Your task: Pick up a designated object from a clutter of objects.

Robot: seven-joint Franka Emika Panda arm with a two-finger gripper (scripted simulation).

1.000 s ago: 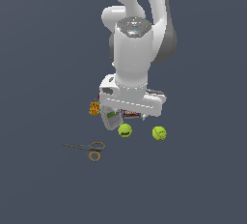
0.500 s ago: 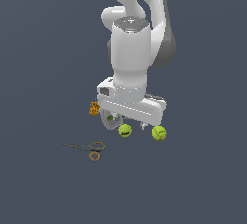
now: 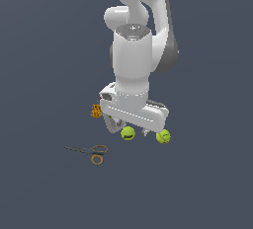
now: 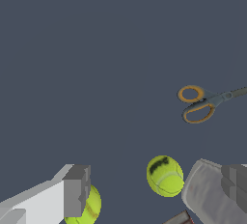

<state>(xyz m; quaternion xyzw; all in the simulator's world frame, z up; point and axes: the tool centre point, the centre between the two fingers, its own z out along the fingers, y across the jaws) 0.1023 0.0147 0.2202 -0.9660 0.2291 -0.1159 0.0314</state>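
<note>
While the white Panda arm hangs low over the dark grey floor [image 3: 207, 183], its gripper [image 4: 157, 194] is seen in the wrist view with the jaws spread wide and nothing clamped between them. One small yellow-green tennis ball with a dark printed mark [image 4: 165, 175] lies in the gap between the two grey fingertip pads [image 4: 76, 191], touching neither. A second yellow-green tennis ball [image 4: 88, 206] is partly hidden behind one pad, outside the gap. Beside the other pad a grey-white bottle [image 4: 207, 196] is seen, with the corner of a dark red-brown packet [image 4: 179, 218] at the frame's lower edge. Orange-handled scissors [image 4: 202, 104] lie well apart on the floor. In the exterior view, left of centre, a small orange-yellow item [image 3: 96, 111] is seen just beside the gripper body.
</note>
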